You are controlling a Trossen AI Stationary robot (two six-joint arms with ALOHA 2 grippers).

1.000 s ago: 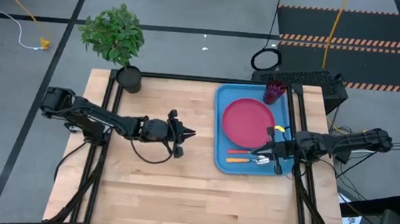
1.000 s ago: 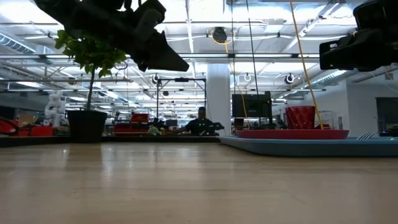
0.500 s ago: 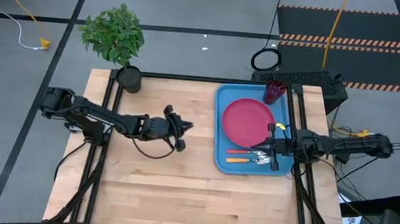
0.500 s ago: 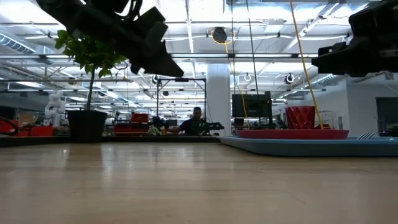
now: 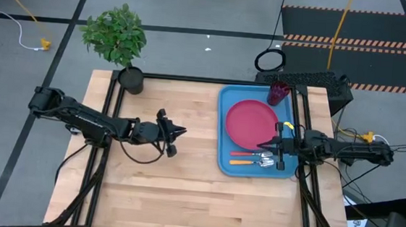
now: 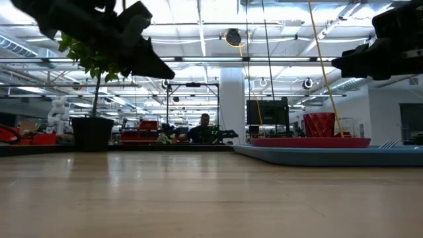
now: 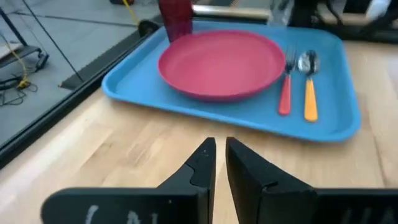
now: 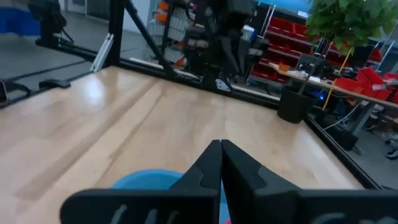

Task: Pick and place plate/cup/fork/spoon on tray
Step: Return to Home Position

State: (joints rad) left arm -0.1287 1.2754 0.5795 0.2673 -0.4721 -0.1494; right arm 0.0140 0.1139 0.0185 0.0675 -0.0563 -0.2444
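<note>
Standing by the bench [image 5: 182, 192], I see the blue tray [image 5: 222, 129] lying at its right end with everything on it. The pink-red plate [image 5: 251, 124] sits flat in the middle of the tray. The dark red cup [image 5: 278, 93] stands upright in the corner behind it, just beside the plate's rim. The fork [image 5: 242, 154] and the spoon [image 5: 241, 162] lie side by side on the strip of tray in front of the plate, handles pointing toward the middle of the bench.

The right arm [image 5: 345, 149] reaches in from the right. The right jaws are clenched on nothing and hang above the plate's edge, near the fork and spoon heads. The left arm [image 5: 86, 119] stretches over bare wood left of centre. The left jaws point at the tray from well apart, raised off the bench, pressed nearly together and carrying nothing.

A potted plant [image 5: 131, 79] stands at the far left corner.
</note>
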